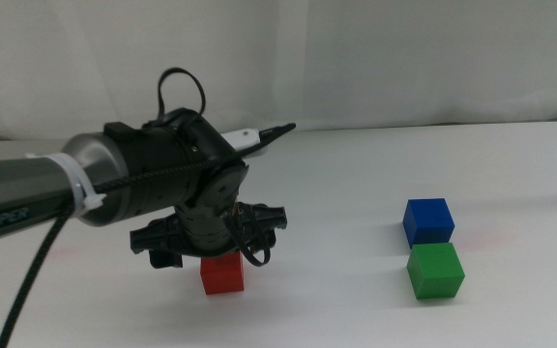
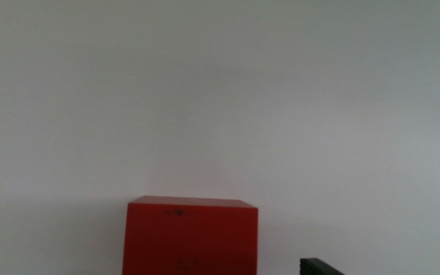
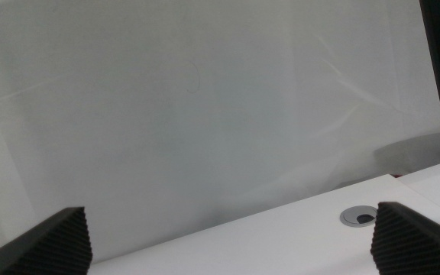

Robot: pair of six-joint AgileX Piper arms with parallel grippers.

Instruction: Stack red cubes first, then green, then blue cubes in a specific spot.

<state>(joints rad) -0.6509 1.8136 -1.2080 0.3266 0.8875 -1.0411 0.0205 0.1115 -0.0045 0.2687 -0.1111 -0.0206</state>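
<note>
Fingers [image 2: 319,266] of left gripper [image 1: 222,253] straddle red cube [image 1: 222,275] (grip unclear).

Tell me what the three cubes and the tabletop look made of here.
The red cube, green cube and blue cube look like solid painted wood or plastic: flat even colour, crisp edges, no glare. Which one is unclear. The table looks like smooth white laminate with a faint sheen. The left gripper hangs over the red cube.
</note>
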